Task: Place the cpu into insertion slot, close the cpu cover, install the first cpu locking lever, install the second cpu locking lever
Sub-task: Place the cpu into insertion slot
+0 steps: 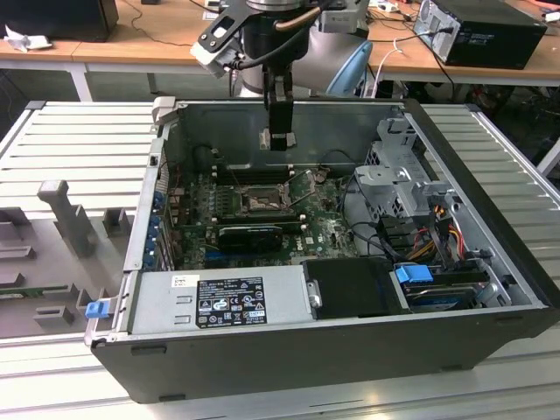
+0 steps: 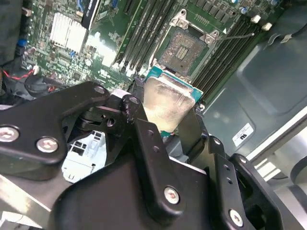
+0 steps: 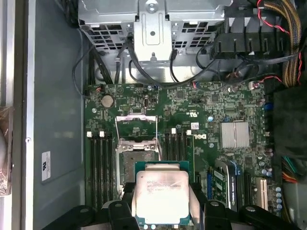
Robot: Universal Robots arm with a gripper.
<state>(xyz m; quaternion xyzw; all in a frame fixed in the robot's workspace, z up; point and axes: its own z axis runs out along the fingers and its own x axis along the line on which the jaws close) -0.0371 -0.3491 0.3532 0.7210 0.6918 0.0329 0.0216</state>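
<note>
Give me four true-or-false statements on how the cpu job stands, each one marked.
1. The gripper holds the cpu. True.
2. The cpu already sits in the insertion slot. False: the slot is bare, and the cpu hangs above the board.
3. The cpu cover is shut over the slot. False: it is swung open, off the slot.
4. The computer case is open on top. True.
</note>
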